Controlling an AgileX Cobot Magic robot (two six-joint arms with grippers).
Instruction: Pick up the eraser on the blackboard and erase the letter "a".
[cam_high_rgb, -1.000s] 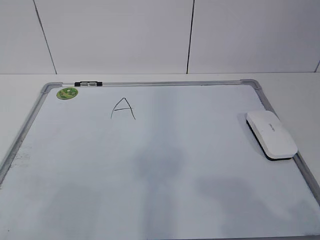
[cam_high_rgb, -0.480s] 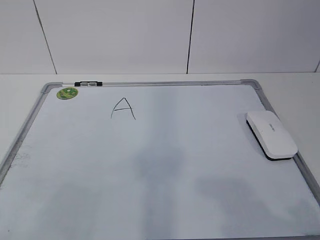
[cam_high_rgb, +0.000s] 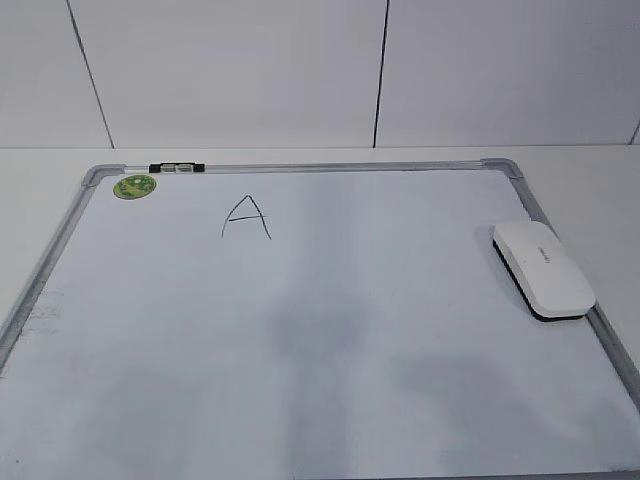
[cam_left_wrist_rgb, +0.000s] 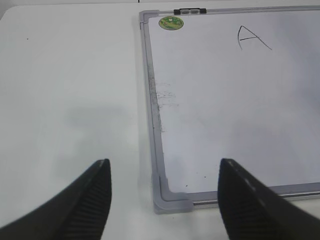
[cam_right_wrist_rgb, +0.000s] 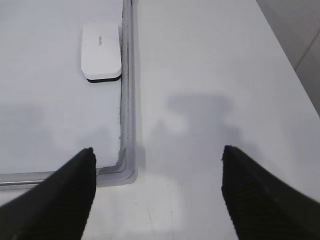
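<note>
The white eraser (cam_high_rgb: 542, 270) lies flat on the blackboard (cam_high_rgb: 300, 350) against its right frame; it also shows in the right wrist view (cam_right_wrist_rgb: 101, 51). No lowercase "a" shows in any view. Only a pointed capital "A" (cam_high_rgb: 246, 217) is drawn at the upper left of the board, also in the left wrist view (cam_left_wrist_rgb: 252, 38). My left gripper (cam_left_wrist_rgb: 164, 162) is open and empty above the board's near left corner. My right gripper (cam_right_wrist_rgb: 158, 150) is open and empty above the near right corner, well short of the eraser. Neither gripper shows in the exterior view.
A round green sticker (cam_high_rgb: 134, 186) sits at the board's far left corner, with a small black-and-silver clip (cam_high_rgb: 176, 168) on the top frame beside it. White table (cam_right_wrist_rgb: 210, 75) lies to both sides of the board. A white wall stands behind.
</note>
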